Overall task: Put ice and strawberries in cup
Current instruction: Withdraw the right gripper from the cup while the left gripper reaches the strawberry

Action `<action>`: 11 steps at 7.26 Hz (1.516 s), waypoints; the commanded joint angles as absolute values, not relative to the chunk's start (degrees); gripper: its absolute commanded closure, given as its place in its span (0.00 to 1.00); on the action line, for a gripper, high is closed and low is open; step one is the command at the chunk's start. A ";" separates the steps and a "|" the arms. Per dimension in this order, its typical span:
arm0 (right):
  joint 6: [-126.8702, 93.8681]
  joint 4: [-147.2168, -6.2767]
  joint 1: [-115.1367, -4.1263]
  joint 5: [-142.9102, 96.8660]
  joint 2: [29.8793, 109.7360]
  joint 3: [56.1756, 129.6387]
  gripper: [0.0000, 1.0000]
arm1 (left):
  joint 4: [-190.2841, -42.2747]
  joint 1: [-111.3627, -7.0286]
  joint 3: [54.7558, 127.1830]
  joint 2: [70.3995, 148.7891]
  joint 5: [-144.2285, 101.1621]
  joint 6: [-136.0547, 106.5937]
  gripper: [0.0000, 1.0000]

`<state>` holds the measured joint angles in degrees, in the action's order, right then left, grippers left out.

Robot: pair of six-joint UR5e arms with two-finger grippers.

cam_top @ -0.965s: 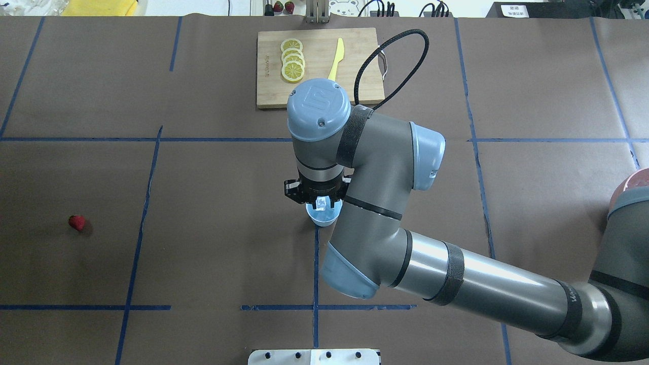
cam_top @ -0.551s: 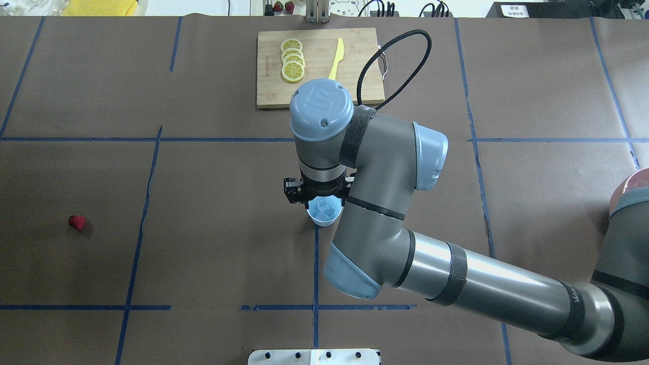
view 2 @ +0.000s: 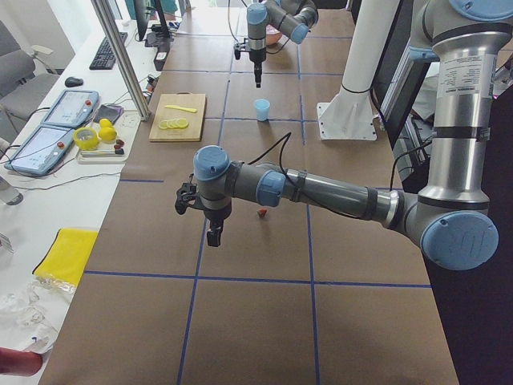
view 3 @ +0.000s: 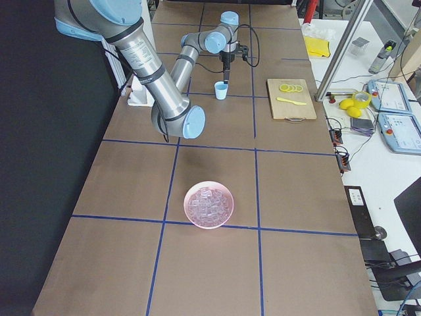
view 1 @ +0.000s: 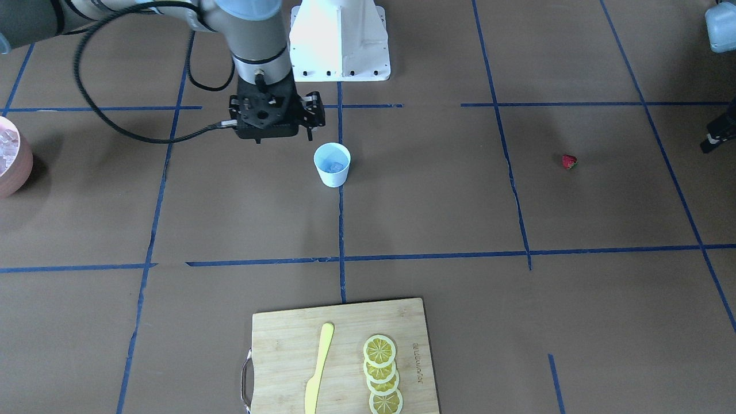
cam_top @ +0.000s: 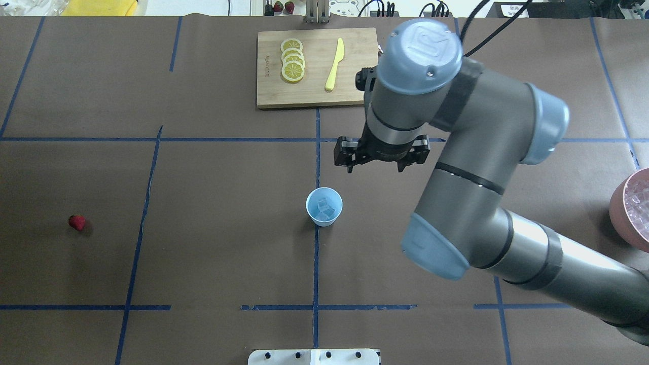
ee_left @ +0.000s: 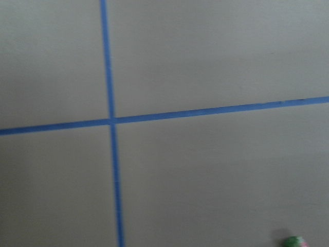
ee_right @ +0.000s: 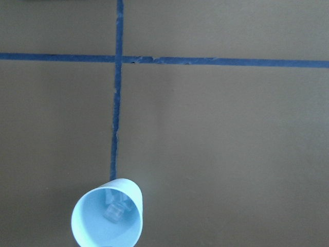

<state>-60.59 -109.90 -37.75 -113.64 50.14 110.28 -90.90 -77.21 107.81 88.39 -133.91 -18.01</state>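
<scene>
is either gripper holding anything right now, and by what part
Nothing appears to be held. The right gripper is clear of the cup, with the ice inside it. The strawberry lies alone on the table, and the left gripper looks bare.

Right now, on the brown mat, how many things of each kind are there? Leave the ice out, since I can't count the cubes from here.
Cup: 1
Strawberry: 1
Pink bowl: 1
Cutting board: 1
Lemon slices: 4
Yellow knife: 1
Total: 9
</scene>
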 commanded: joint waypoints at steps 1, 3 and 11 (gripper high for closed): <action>-52.34 -110.22 -44.79 -116.17 55.79 115.13 0.01 | -93.06 -67.55 115.63 85.79 -131.16 -35.51 0.00; -41.89 -109.69 -52.26 -120.92 62.54 117.76 0.01 | -107.76 -55.96 115.41 81.14 -121.52 -52.73 0.00; -31.02 -109.16 -58.45 -121.20 70.66 119.88 0.01 | -120.59 -42.54 105.38 81.65 -112.32 -65.57 0.02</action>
